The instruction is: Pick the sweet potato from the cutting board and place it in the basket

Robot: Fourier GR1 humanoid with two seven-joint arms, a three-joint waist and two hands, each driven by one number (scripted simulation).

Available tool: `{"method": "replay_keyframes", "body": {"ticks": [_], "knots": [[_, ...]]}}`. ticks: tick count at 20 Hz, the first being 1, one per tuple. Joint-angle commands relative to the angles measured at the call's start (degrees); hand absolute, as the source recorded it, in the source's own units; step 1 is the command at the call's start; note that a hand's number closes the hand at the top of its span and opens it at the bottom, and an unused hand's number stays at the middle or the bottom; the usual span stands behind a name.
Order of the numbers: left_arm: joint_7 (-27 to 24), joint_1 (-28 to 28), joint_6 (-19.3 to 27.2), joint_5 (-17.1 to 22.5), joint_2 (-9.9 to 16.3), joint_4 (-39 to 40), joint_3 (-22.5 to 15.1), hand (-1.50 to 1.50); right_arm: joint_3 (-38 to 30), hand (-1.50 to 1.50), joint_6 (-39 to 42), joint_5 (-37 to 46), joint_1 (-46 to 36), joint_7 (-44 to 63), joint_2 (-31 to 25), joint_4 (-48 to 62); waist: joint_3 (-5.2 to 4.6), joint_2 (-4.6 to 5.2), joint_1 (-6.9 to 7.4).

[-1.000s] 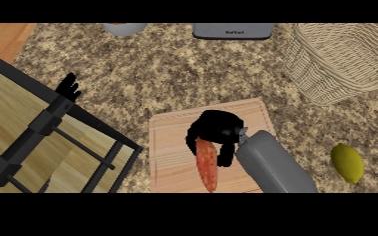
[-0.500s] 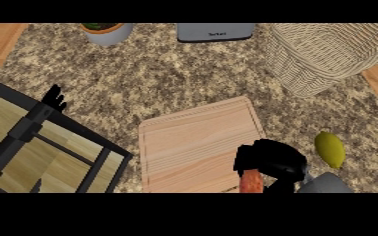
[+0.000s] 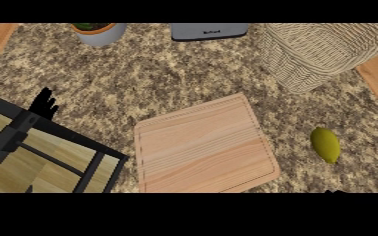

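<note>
The head view shows the cutting board bare. The sweet potato, which lay under the right hand's fingers on the board a second ago and rode with that hand toward the board's lower right corner half a second ago, is now out of sight. Only a dark sliver shows at the lower edge, probably the right hand; whether its fingers are curled, or what they hold, cannot be told.

The left hand rests at the view's left edge, fingers up and relaxed, holding nothing, just above the black rack.

From the sliver, the yellow-green fruit lies just above, on the counter, and the wicker basket stands well beyond that, up toward the far right corner. The potted plant and the grey appliance sit far off along the top edge.

The emptied board suggests the pick is done and the sweet potato is likely carried below the frame. What remains is the carry up past the fruit and over the basket's rim.
</note>
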Motion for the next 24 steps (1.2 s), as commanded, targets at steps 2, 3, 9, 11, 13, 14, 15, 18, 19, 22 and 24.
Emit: {"method": "replay_keyframes", "body": {"ticks": [2,3,9,11,13,14,15,18,19,22,24], "knots": [[-0.05,-0.18,-0.29,0.02,0.19,-2.62,-0.35,0.00,-9.75,1.50,3.97,-16.23,10.12,-8.91,-5.84,-10.57,0.25,-0.01,0.51],[0.97,-1.05,-0.20,-0.35,-0.02,-2.27,-1.09,0.00,-12.38,1.50,4.05,-18.63,11.94,-7.80,-7.71,-13.79,0.22,0.15,0.57],[2.84,-3.54,1.50,-1.56,-0.92,-3.29,-2.29,0.00,-28.71,1.50,6.34,-35.74,22.47,-1.26,-13.95,-24.88,0.20,0.41,1.42],[3.87,-3.72,0.16,-0.69,0.96,-3.79,-1.17,0.00,-35.96,1.50,8.28,-42.81,22.13,2.39,-16.40,-25.09,0.24,0.61,3.15],[3.03,-6.12,-0.08,-0.67,-0.05,0.08,-1.55,0.00,-41.13,1.50,9.09,-46.94,25.79,4.87,-16.02,-28.08,0.22,0.77,2.89],[0.83,-8.31,0.31,-1.40,-0.58,3.45,-1.55,0.00,-43.57,1.50,9.56,-49.95,24.21,6.53,-16.88,-28.21,0.18,0.99,2.96],[1.83,-7.27,-0.23,-1.42,0.07,0.86,-1.88,0.00,-45.71,1.50,10.47,-53.32,24.45,9.43,-17.21,-29.21,0.23,0.90,3.75],[-0.11,-6.11,-2.72,-0.81,0.85,1.88,-1.65,0.00,-51.56,1.50,10.01,-62.33,22.47,18.16,-17.50,-30.27,0.24,1.05,4.98],[3.36,-7.95,-1.90,-0.13,0.21,-0.64,-2.15,0.00,-51.99,1.50,8.94,-64.44,21.67,22.39,-17.99,-31.66,0.27,1.04,5.34],[3.65,-9.15,0.90,-2.59,-2.58,-1.02,-4.55,0.00,-54.32,1.50,6.04,-71.46,16.39,30.67,-21.85,-29.92,0.30,1.28,6.38],[2.37,-9.78,-0.86,-1.85,-1.32,2.19,-3.28,0.00,-55.86,1.50,4.43,-74.88,12.04,34.79,-25.19,-26.31,0.31,1.40,6.74]]}}
